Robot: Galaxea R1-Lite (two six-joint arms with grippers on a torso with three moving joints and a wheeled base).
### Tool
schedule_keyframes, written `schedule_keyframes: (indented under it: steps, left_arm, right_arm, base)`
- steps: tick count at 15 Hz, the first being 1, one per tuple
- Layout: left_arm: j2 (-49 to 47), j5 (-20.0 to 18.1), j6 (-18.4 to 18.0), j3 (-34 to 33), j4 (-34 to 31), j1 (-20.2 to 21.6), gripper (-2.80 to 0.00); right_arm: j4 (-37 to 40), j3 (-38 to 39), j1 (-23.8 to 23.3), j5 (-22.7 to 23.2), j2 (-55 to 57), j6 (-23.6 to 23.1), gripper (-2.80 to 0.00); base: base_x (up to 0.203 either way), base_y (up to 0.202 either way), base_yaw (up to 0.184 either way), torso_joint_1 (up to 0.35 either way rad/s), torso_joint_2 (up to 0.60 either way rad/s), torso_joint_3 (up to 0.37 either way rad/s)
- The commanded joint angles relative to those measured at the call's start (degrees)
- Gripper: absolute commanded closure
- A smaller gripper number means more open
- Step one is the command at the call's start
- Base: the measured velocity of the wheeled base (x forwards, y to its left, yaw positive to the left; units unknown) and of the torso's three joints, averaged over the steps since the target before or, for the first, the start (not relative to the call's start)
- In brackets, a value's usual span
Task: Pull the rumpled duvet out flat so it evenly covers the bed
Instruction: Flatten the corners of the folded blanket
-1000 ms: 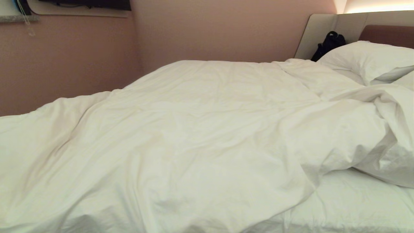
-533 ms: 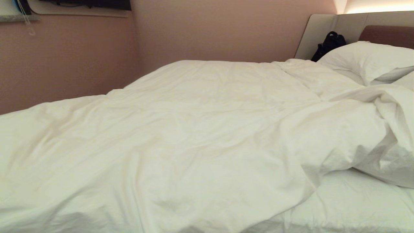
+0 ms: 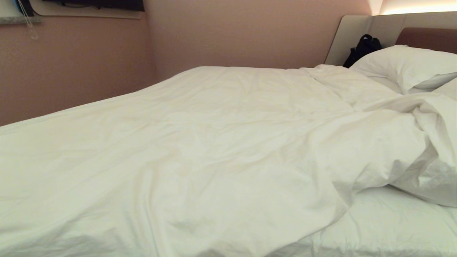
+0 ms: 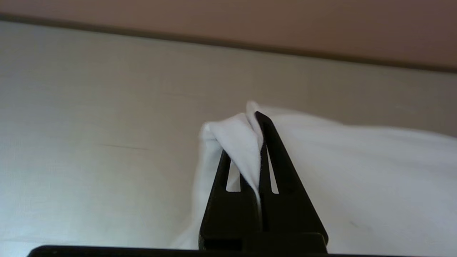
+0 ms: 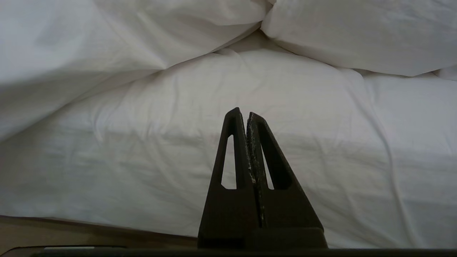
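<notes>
The left tool (image 4: 257,123) pinches a bunched fold of the puffy, creased white duvet (image 3: 214,150); the right tool (image 5: 246,116) hangs pressed together.

The duvet (image 3: 221,150) is plain white, the pillow (image 3: 410,66) and sheet (image 3: 392,221) white too. Each tool (image 4: 260,117) is black. Walls (image 3: 232,32) are dusty pink, the headboard (image 3: 428,37) brown and beige, the bag (image 3: 362,48) black.

bare sheet (image 3: 392,221) lies open at the near right; bunched duvet (image 3: 428,142) and pillows (image 3: 407,64) crowd beyond.
</notes>
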State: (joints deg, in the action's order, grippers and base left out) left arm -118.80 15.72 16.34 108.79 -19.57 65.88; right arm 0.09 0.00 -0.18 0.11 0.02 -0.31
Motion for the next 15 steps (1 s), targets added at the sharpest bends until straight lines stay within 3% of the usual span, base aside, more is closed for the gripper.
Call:
schedule_keyframes:
  steps: [1,4,13,14,15]
  left_arm:
    - [-1.48,3.14,-0.32,-0.20,2.07,0.04,0.00]
    - [-3.02,4.93,-0.60,-0.24,4.98,0.04,0.00]
    - [-3.11,4.84,-0.52,-2.00,5.50,-0.57,0.00]
    - [-3.11,4.84,-0.52,-2.00,5.50,-0.66,-2.80]
    - [-3.03,4.76,-0.52,-2.00,5.50,-0.75,-2.80]
  right_arm:
    - [0.00,0.00,0.01,-0.02,-0.02,-0.10,0.00]
    - [0.00,0.00,0.01,0.04,-0.02,-0.04,0.00]
    - [0.00,0.00,0.01,-0.02,-0.02,-0.04,0.00]
    - [0.00,0.00,0.01,-0.02,-0.02,-0.04,0.00]
    - [0.00,0.00,0.01,-0.02,-0.02,-0.04,0.00]
  base:
    - [0.000,0.000,0.000,0.000,0.00,0.000]
    - [0.000,0.000,0.000,0.000,0.00,0.000]
    - [0.000,0.000,0.000,0.000,0.00,0.000]
    - [0.000,0.000,0.000,0.000,0.00,0.000]
    - [0.000,0.000,0.000,0.000,0.00,0.000]
